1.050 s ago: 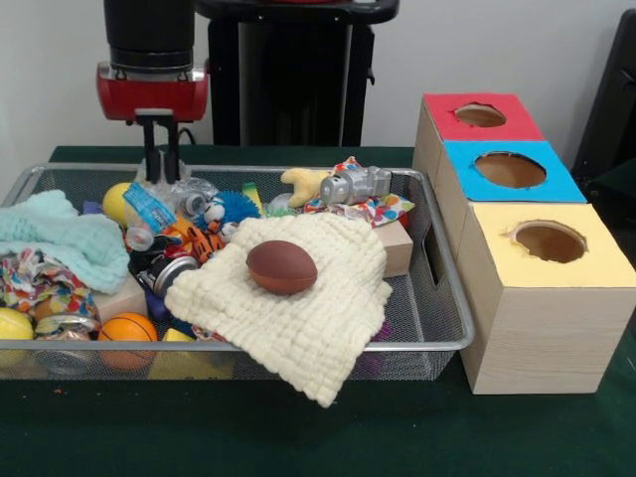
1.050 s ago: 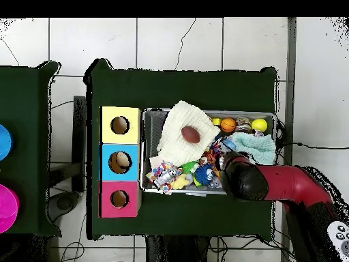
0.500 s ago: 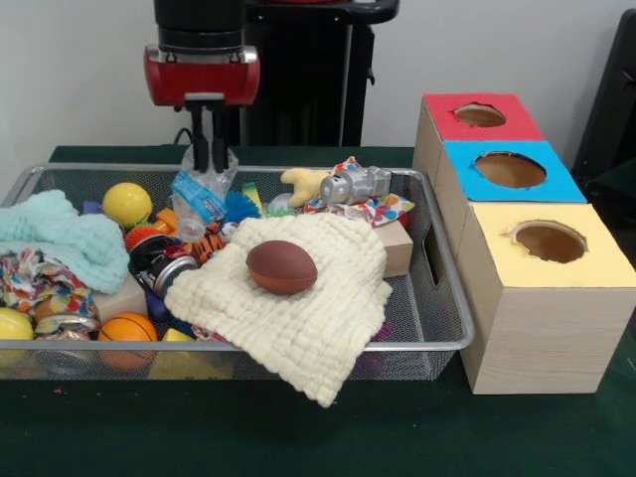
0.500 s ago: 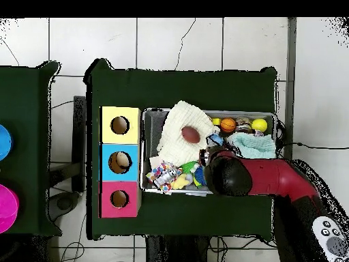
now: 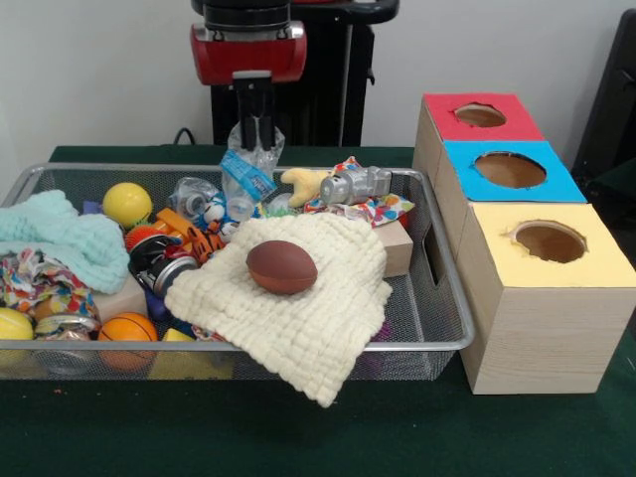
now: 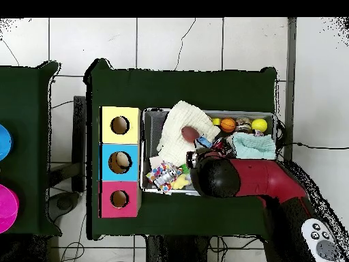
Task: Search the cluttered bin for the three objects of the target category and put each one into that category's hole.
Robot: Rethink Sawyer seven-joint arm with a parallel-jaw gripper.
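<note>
Clear crinkled plastic with a blue label, a squashed bottle (image 5: 245, 177), hangs pinched in the pincer (image 5: 255, 127) above the far edge of the wire bin (image 5: 449, 298). Below it lie a brown football (image 5: 281, 266) on a cream cloth (image 5: 298, 298), a mint cloth (image 5: 60, 243) at the left end and small balls near the front-left corner. Red, blue and yellow boxes (image 5: 537, 298) with holes stand just beside the bin on the green counter (image 5: 149, 427)
</note>
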